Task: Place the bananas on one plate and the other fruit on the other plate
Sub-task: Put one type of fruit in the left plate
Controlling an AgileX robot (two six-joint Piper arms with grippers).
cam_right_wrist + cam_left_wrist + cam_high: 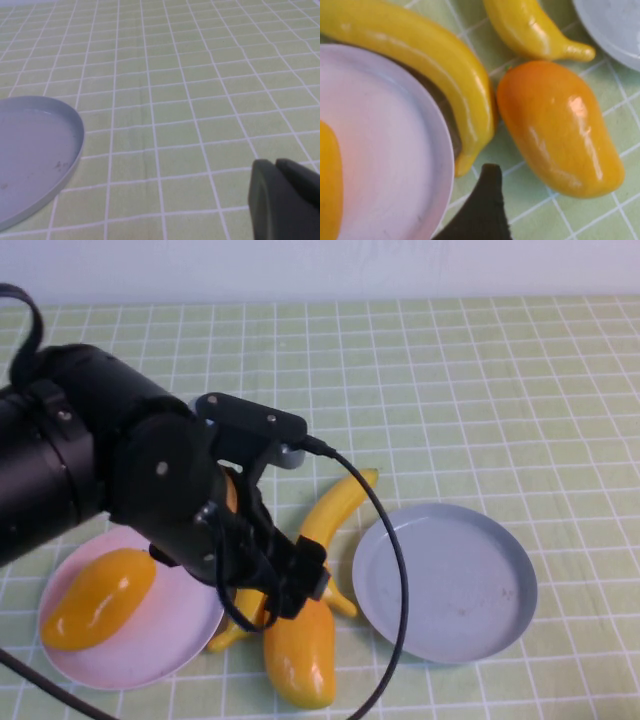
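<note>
Left gripper [290,585] hovers low over the fruit cluster between the plates; it is spread wide open. Just below it lies a mango [298,652], its side touching a banana [435,65] that hugs the pink plate [170,640] rim, leaving little room. Beyond, the second banana [335,505] points away. One mango [98,597] already sits on pink. Farther right, the grey-blue plate [445,582] is bare. Right gripper [285,202] rests past it, apparently closed.

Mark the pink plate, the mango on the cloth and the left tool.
pink plate [165,648], high view, bare floor.
mango on the cloth [560,125], left wrist view, glossy middle.
left tool [482,210], left wrist view, dark fingertip.
</note>
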